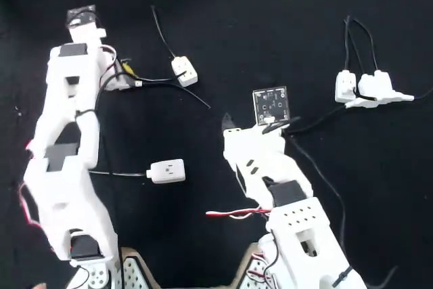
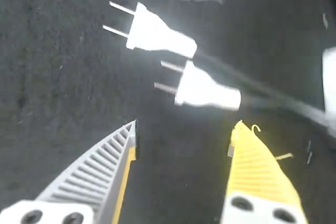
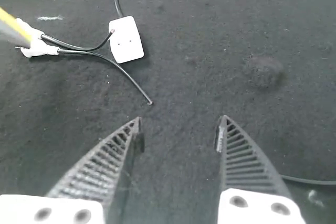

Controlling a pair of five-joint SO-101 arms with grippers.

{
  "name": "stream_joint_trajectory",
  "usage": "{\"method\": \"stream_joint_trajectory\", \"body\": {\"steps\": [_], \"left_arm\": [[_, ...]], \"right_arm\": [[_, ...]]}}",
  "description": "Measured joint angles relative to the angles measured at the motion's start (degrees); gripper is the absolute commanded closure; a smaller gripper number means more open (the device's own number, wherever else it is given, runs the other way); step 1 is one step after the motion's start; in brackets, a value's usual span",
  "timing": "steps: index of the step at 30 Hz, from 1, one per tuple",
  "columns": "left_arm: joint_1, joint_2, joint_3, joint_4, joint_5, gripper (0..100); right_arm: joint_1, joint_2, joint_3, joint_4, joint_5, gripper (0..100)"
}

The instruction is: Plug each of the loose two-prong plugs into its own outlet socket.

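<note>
Bright, even light falls from above on the matte black cloth worktop [image 1: 270,45], which soaks it up and shows almost no shadows. Against it, the white plastic left arm [image 1: 64,160] and a white square outlet block [image 1: 167,171] burn out to flat white. In the left wrist view, one white two-prong plug [image 2: 157,32] and its twin [image 2: 207,90] glare the same way. The right gripper [image 3: 180,119] has ribbed grey jaws that are lit on their outer faces and shaded along their inner edges.

I record a black bench [image 1: 291,38]; two white plugs [image 2: 160,35] with silver prongs and black cords; a white outlet socket [image 1: 167,171]; left end effector [image 2: 184,129] ribbed, one side grey, the other yellow; right end effector [image 3: 180,124] ribbed grey; white arms [image 1: 67,167].
</note>
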Motion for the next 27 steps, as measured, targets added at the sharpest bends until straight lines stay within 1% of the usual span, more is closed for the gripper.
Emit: {"method": "stream_joint_trajectory", "body": {"steps": [4, 6, 12, 16, 22, 24, 27], "left_arm": [[0.0, 8.5, -7.9, 0.0, 10.5, 71], [0.0, 11.6, -10.5, 0.3, 13.4, 71], [0.0, 17.0, -19.0, 5.9, 14.3, 71], [0.0, 21.0, -22.9, 6.4, 14.9, 71], [0.0, 26.3, -30.1, 7.4, 19.0, 72], [0.0, 27.3, -32.2, 9.1, 19.3, 76], [0.0, 28.0, -35.5, 12.7, 19.3, 89]], "right_arm": [[0.0, 0.0, 0.0, 0.0, 0.0, 77.6], [0.0, 0.0, 0.0, 0.0, 0.0, 77.6], [0.0, 0.0, 0.0, 0.0, 0.0, 77.6], [0.0, 0.0, 0.0, 0.0, 0.0, 77.6], [0.0, 0.0, 0.0, 0.0, 0.0, 77.6], [0.0, 0.0, 0.0, 0.0, 0.0, 77.6], [0.0, 0.0, 0.0, 0.0, 0.0, 77.6]]}}
